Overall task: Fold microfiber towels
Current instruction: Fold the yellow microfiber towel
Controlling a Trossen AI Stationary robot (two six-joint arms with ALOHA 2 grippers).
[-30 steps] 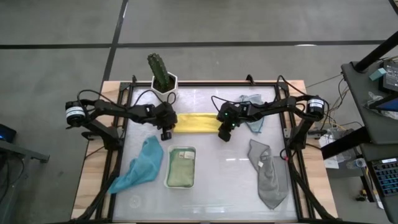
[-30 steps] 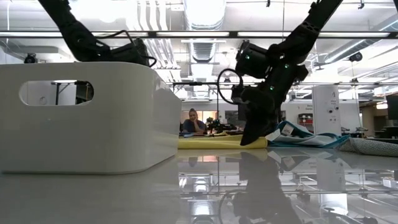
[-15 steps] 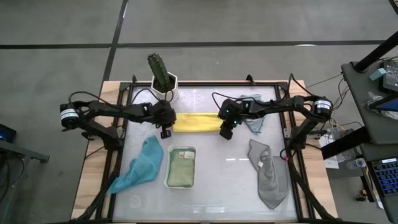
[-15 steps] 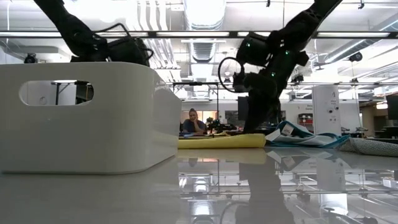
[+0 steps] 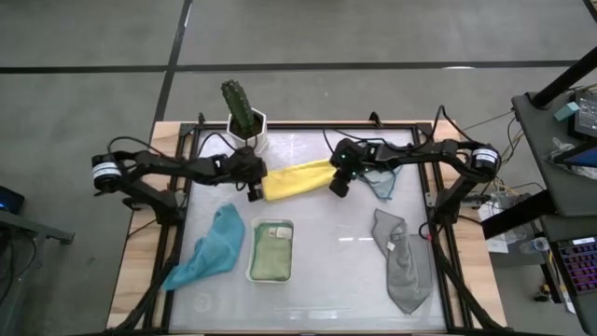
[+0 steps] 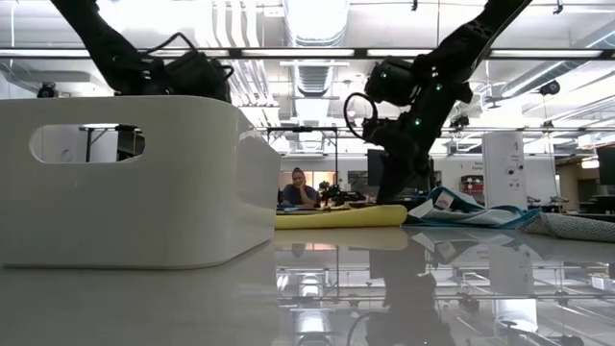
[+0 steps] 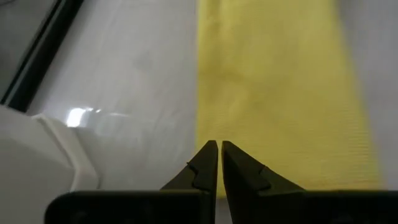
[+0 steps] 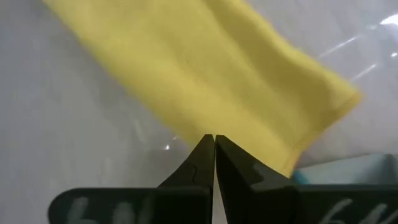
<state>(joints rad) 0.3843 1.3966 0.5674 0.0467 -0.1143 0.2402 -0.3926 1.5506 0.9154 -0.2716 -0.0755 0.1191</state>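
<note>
I count the pale green towel (image 5: 271,249) folded in the white tray (image 5: 252,273); yellow towel (image 5: 297,179) is held half-folded between my clenched left gripper (image 5: 253,193) and right gripper (image 5: 337,188); three wait

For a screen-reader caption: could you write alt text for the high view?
Seen from above, the left hand and right hand, both shut, sit at opposite ends of a folded yellow towel on the table.
</note>
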